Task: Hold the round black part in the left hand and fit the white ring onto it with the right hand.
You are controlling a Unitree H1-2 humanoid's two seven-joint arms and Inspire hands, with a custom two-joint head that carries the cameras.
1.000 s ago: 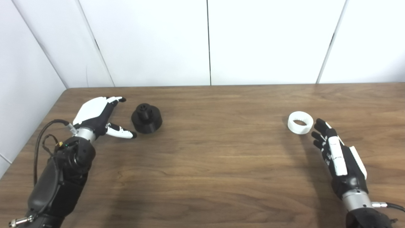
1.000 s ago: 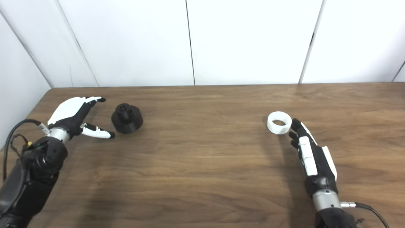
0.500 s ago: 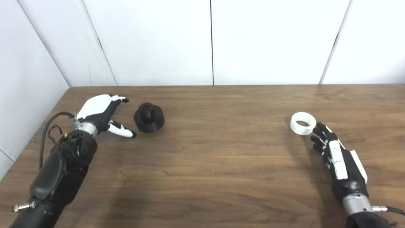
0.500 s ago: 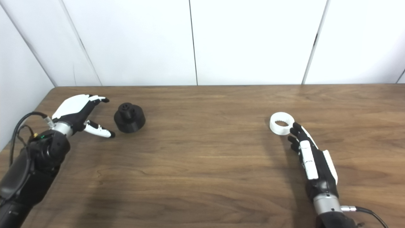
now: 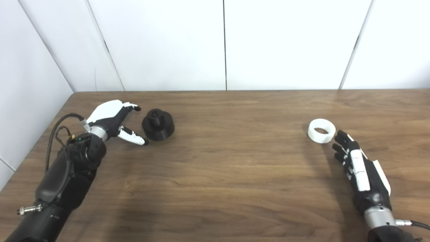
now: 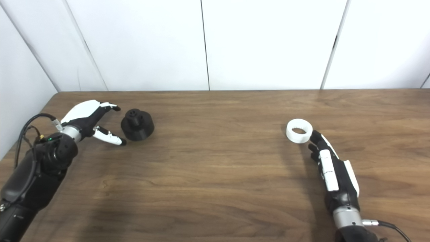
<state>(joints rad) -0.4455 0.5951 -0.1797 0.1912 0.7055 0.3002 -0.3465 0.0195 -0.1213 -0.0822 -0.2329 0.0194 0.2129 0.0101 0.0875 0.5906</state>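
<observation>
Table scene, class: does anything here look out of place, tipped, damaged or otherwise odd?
Nothing stands out. The round black part sits upright beside the open left hand; the white ring lies flat by the open right hand.

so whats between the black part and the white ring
Nothing: only bare wooden table lies between the round black part and the white ring, as both views show.
</observation>
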